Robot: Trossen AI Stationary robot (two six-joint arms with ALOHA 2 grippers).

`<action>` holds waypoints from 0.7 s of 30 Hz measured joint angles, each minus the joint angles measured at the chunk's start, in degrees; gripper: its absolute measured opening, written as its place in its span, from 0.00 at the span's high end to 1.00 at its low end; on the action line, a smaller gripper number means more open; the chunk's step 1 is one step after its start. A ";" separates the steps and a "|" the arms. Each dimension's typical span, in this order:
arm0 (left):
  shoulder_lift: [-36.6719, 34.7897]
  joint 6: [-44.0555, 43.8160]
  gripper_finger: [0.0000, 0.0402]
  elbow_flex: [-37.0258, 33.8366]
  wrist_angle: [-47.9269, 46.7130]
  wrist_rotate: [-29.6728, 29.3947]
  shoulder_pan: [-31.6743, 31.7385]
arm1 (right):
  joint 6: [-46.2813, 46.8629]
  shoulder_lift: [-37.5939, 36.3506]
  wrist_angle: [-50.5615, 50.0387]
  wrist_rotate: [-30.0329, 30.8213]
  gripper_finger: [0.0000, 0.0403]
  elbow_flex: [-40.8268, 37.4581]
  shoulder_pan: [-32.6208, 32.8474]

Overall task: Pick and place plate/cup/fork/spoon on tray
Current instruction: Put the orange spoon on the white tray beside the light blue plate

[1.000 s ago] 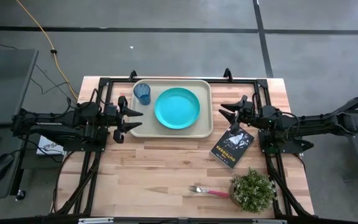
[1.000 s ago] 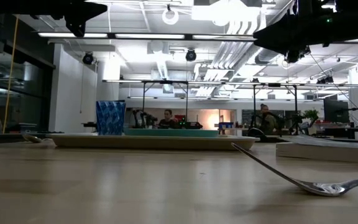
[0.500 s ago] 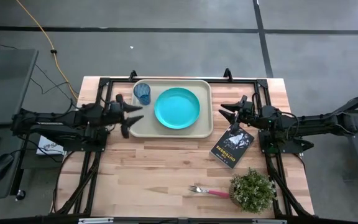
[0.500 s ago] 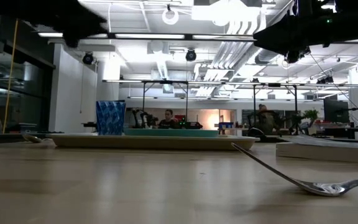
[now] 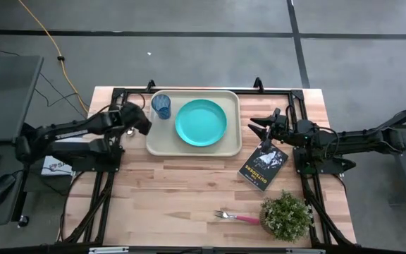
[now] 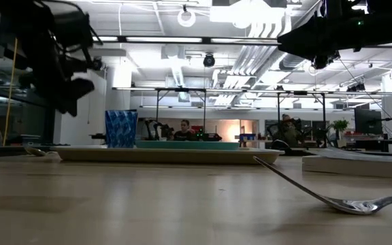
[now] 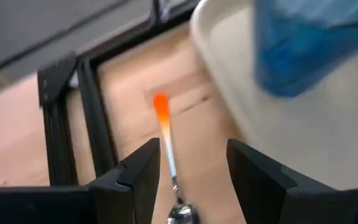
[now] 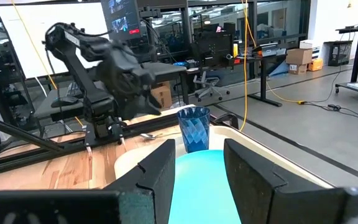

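Observation:
The cream tray [image 5: 189,149] lies at the table's far middle and bears the turquoise plate [image 5: 201,122] and the blue cup [image 5: 161,106]. The spoon [image 7: 164,124], with its orange handle, lies flat on the wood just left of the tray; it also shows in the right wrist view [image 8: 148,135]. My left gripper [image 7: 191,174] is open above the spoon, a finger on either side, touching nothing; in the high view [image 5: 142,123] it hides all but the spoon's head. The fork [image 5: 235,217] lies near the front edge. My right gripper [image 5: 256,128] is open and empty right of the tray.
A black book [image 5: 263,166] lies right of the tray under my right arm. A small potted plant [image 5: 285,215] stands at the front right, beside the fork's handle. Black frame rails [image 7: 92,118] run along the table's left side, close to the spoon.
My left gripper has swung from the tray's near left corner toward the table's far edge, tipped downward and come lower over the spoon beside the tray. My right arm has kept still.

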 joint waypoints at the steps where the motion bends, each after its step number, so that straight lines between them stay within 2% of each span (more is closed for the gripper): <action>1: 1.52 0.03 0.58 0.00 0.27 1.12 1.66 | 0.00 0.00 0.00 0.00 0.68 0.00 0.00; 6: 9.32 2.68 0.58 0.00 3.06 5.66 8.15 | 0.00 0.00 0.07 0.00 0.68 0.00 0.00; 10: 15.02 4.20 0.58 0.00 5.85 6.03 12.06 | 0.00 0.00 0.07 0.01 0.68 0.00 0.00; 21: 25.52 6.53 0.58 -1.13 14.54 11.15 17.64 | -0.02 0.00 0.07 0.02 0.68 0.00 0.00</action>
